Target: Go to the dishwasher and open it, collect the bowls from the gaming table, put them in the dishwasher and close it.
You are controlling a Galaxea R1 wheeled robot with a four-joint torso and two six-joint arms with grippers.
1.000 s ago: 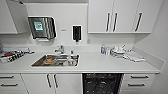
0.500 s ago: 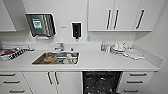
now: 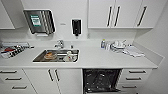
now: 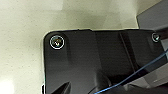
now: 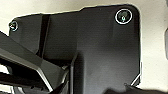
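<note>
The dishwasher (image 3: 101, 80) gapes open at five o'clock, its dark inside showing under the counter (image 3: 100, 58), just right of one sink (image 3: 57, 55) holding dishes. One tap (image 3: 59, 44) stands at the sink's twelve o'clock; one black dispenser (image 3: 76, 27) hangs above. Whether either claw is wide or narrow cannot be told.

White kitchenette — countertop (image 3: 100, 58), steel sink (image 3: 57, 55), wall cabinets (image 3: 117, 13), drawers (image 3: 135, 77), towel dispenser (image 3: 40, 21)
</note>
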